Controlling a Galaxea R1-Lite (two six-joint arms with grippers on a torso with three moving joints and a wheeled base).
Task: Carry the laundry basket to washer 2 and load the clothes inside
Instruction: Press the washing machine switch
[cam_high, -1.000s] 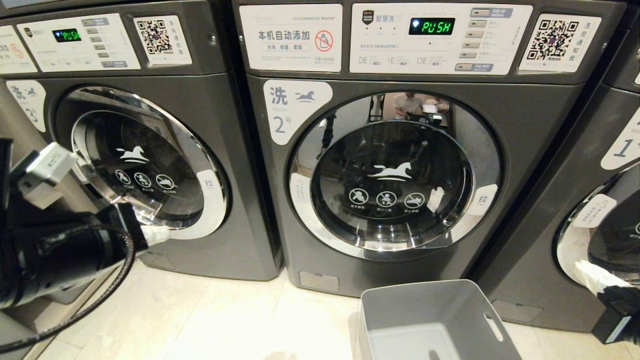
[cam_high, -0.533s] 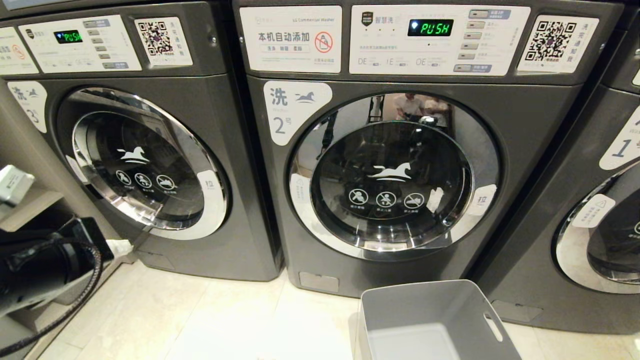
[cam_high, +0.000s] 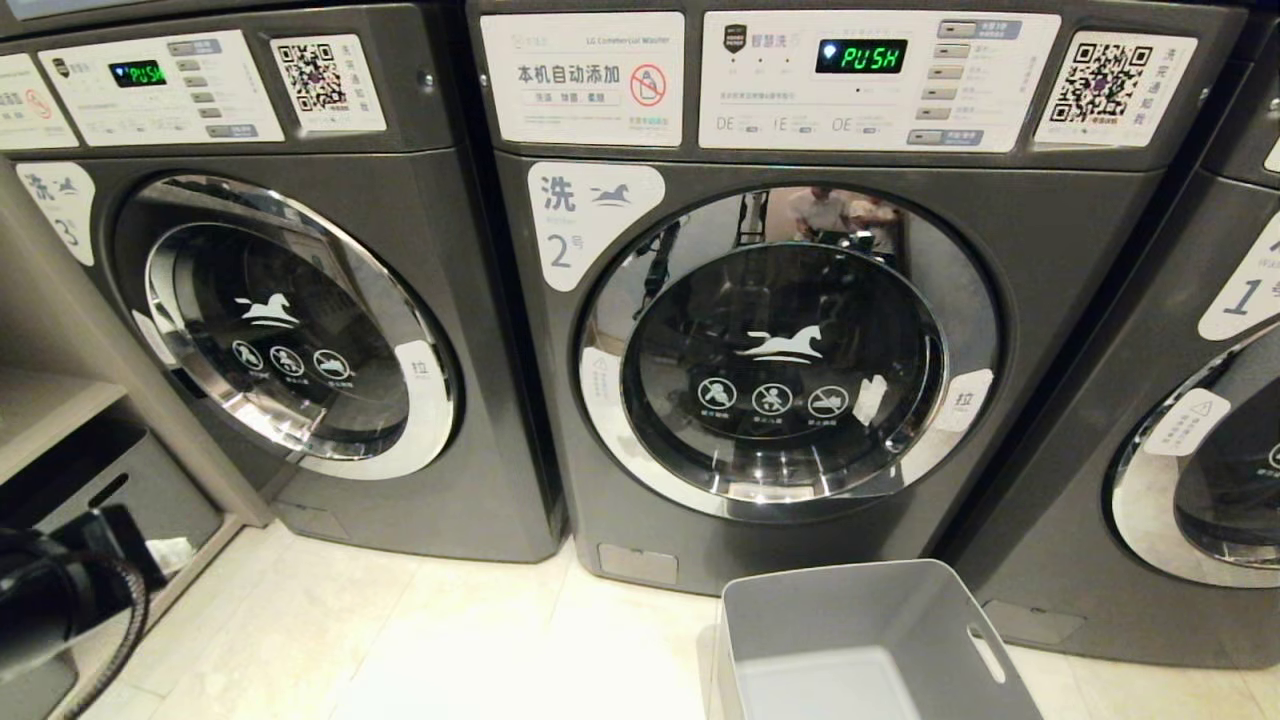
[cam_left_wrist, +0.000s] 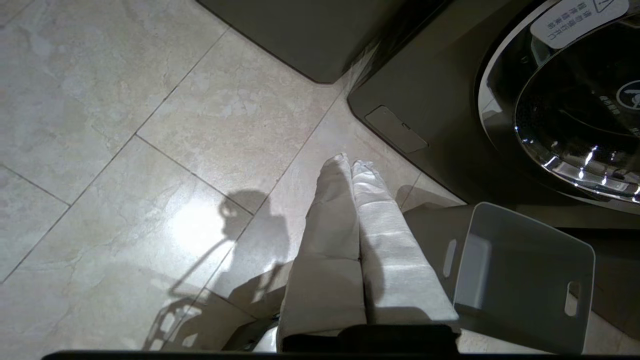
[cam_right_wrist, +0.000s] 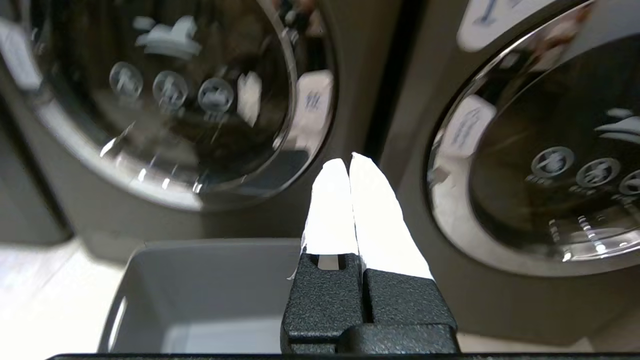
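- Plainly, in the head view the laundry basket (cam_high: 870, 640) stands on the tiled floor (cam_high: 400, 640) just in front of washer 2 (cam_high: 800, 330), whose round door (cam_high: 790, 350) is closed. No clothes show in the part of the tub seen. The left arm sits low at the left edge.
- Left wrist view: the left gripper (cam_left_wrist: 350, 162) hangs over the floor beside the basket (cam_left_wrist: 520, 280), jaws pressed together, holding nothing.
- Right wrist view: the right gripper (cam_right_wrist: 349, 162) hovers to the right of the basket (cam_right_wrist: 210, 295), jaws pressed together, empty. The tub looks light, stiff and smooth (likely slippery); the slot handles (cam_left_wrist: 449, 257) seem the surest hold.
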